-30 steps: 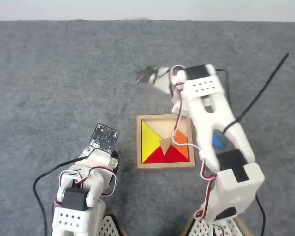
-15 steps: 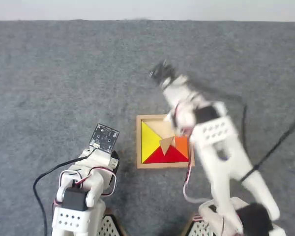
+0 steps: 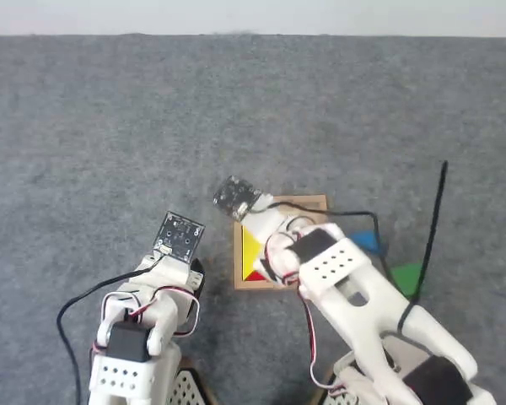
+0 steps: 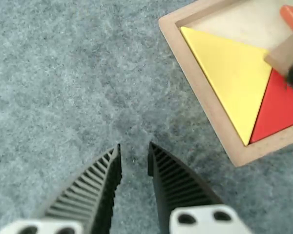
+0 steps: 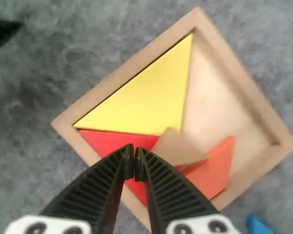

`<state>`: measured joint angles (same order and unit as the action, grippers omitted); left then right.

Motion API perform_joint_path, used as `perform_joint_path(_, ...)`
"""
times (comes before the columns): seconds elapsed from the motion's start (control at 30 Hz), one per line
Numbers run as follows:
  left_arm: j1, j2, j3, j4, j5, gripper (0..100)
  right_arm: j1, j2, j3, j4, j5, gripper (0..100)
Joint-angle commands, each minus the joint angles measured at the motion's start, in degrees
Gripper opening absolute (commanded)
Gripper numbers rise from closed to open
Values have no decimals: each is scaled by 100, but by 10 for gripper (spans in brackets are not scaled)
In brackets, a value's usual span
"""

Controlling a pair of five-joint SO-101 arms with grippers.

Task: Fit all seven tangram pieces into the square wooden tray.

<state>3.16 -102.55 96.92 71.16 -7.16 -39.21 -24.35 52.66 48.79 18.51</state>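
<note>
right gripper (image 5: 135, 151) is pinched shut, empty | tan triangle (image 5: 178, 148) is best nudged flat into tray (image 5: 61, 125) | left gripper (image 4: 134, 156) is parked ajar

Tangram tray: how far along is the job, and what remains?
Done: yellow triangle, red triangle, orange parallelogram and tan triangle lie in the wooden tray. In hand: nothing; the right gripper hangs shut above it, the left gripper open over carpet. Left: blue piece and green piece beside the tray.
</note>
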Motion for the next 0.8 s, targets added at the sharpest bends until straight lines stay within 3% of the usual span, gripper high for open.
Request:
perform_joint_path(0.0,9,-9,-40,26,35,88,-40,-224,185,-382,-26,7)
perform_joint_path(0.6,9,-9,-40,26,35,88,-31,268,220,-637,97,7)
perform_joint_path(0.77,9,-9,-40,26,35,88,409,418,176,-637,185,7)
